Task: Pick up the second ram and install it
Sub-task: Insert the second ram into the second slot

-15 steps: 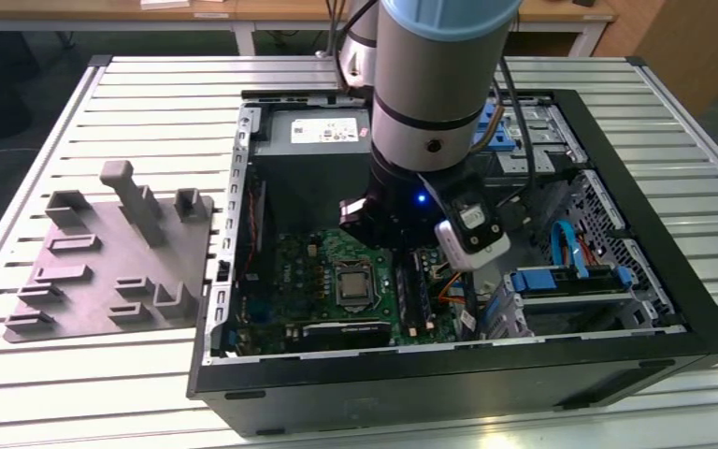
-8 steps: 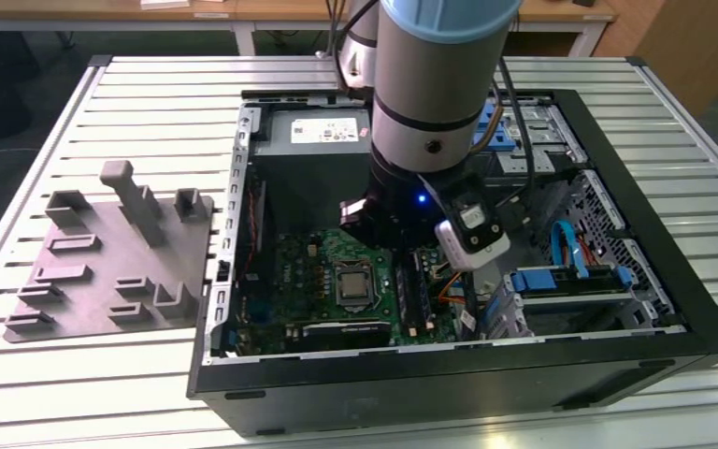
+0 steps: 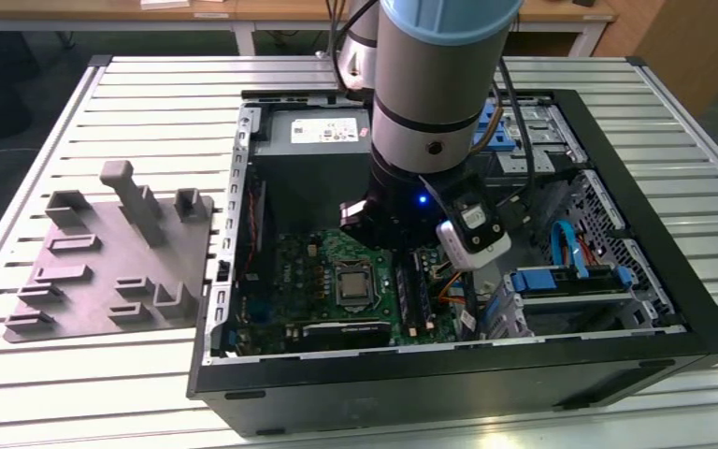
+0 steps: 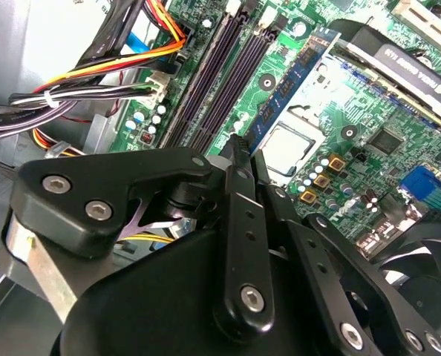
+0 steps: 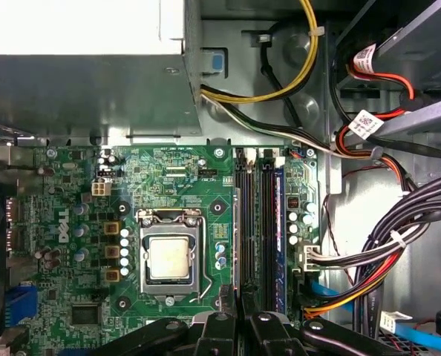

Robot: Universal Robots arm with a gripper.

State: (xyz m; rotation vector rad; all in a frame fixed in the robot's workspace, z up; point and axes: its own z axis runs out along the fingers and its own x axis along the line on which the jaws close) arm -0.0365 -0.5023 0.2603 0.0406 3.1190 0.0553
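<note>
The arm [image 3: 440,94] reaches down into an open computer case [image 3: 396,402] that lies on a slatted metal counter [image 3: 147,84]. A grey slotted holder block [image 3: 109,262] sits on the counter just beside the case, on the exterior view's left.

In both wrist views the end effector [image 4: 246,152] [image 5: 239,315] hangs low over the green motherboard [image 5: 72,222]. Its fingers [image 4: 235,222] are drawn together on the second ram [image 4: 295,81], which runs out from the fingertips as a long, thin board carrying dark chips (it looks bluish in the second wrist view). In the first wrist view the stick [image 5: 235,222] shows edge-on as a thin line, in line with the gap between the fingers. It stands upright along the side of the memory slots [image 5: 256,222] nearest the processor [image 5: 168,258] [image 4: 287,144]; whether it is fully seated in a slot I cannot tell. A bundle of cables [image 5: 384,252] lies on the far side of the slots from the processor
</note>
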